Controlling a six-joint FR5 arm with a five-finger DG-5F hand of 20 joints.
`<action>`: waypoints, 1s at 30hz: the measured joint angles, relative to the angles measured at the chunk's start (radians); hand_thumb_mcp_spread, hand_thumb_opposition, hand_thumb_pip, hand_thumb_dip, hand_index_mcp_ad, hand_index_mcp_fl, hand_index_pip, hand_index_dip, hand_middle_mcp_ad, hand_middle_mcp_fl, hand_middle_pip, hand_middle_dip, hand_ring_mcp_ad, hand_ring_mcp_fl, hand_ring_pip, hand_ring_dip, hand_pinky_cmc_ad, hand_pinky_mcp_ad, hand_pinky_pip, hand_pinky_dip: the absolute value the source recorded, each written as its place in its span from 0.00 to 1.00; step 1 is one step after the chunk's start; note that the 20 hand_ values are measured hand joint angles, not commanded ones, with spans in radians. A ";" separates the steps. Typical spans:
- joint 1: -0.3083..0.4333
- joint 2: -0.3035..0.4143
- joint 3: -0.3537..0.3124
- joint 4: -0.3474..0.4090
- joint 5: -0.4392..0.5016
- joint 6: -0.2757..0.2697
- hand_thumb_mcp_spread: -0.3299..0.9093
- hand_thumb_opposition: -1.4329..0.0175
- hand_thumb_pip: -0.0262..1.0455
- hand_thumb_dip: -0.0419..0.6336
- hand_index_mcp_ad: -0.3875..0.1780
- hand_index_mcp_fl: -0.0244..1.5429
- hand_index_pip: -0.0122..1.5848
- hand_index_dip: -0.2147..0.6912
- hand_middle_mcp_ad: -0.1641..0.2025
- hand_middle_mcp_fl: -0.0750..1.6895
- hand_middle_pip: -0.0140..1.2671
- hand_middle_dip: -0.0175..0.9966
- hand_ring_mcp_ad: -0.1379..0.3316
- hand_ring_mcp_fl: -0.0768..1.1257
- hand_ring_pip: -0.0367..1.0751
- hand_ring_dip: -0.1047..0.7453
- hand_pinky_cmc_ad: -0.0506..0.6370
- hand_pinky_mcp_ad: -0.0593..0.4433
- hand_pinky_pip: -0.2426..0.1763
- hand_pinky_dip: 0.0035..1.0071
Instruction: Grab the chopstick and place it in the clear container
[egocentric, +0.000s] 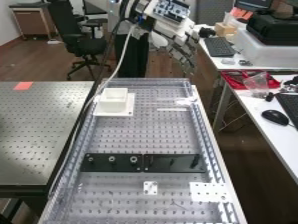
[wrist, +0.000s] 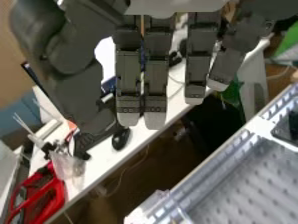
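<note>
The hand (egocentric: 178, 49) is above and beyond the bench's far right corner, with its fingers extended and holding nothing. In the wrist view the hand (wrist: 157, 75) has straight fingers side by side, and the thumb is apart from them. A whitish, square, open-topped container (egocentric: 114, 100) stands on a white plate at the far left of the bench. To its right, a thin pale stick (egocentric: 172, 109), possibly the chopstick, lies crosswise near the bench's right rail. The hand is not touching either.
The perforated bench (egocentric: 126, 140) has raised rails, a black plate (egocentric: 112, 162) with round fittings, and white plates (egocentric: 209, 192) nearer. A side table (egocentric: 256, 102) at right holds a mouse, a keyboard and a red tray (wrist: 38, 192). A cable (egocentric: 93, 96) runs along the left rail.
</note>
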 joint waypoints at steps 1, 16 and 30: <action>0.000 0.018 -0.029 0.035 0.009 -0.024 0.55 0.44 0.71 0.47 0.61 0.21 0.75 0.21 0.44 0.26 0.63 0.59 0.65 0.28 0.33 0.51 0.60 0.54 0.38 0.82; -0.060 0.224 -0.372 0.462 -0.045 -0.430 0.41 0.47 0.64 0.28 0.61 0.11 0.17 0.23 0.56 0.17 0.16 0.52 0.68 0.19 0.19 0.51 0.60 0.67 0.40 0.72; -0.210 0.377 -0.597 0.714 -0.290 -0.803 0.28 0.45 0.72 0.16 0.59 0.06 0.08 0.31 0.62 0.08 0.12 0.42 0.68 0.09 0.13 0.43 0.60 0.77 0.41 0.42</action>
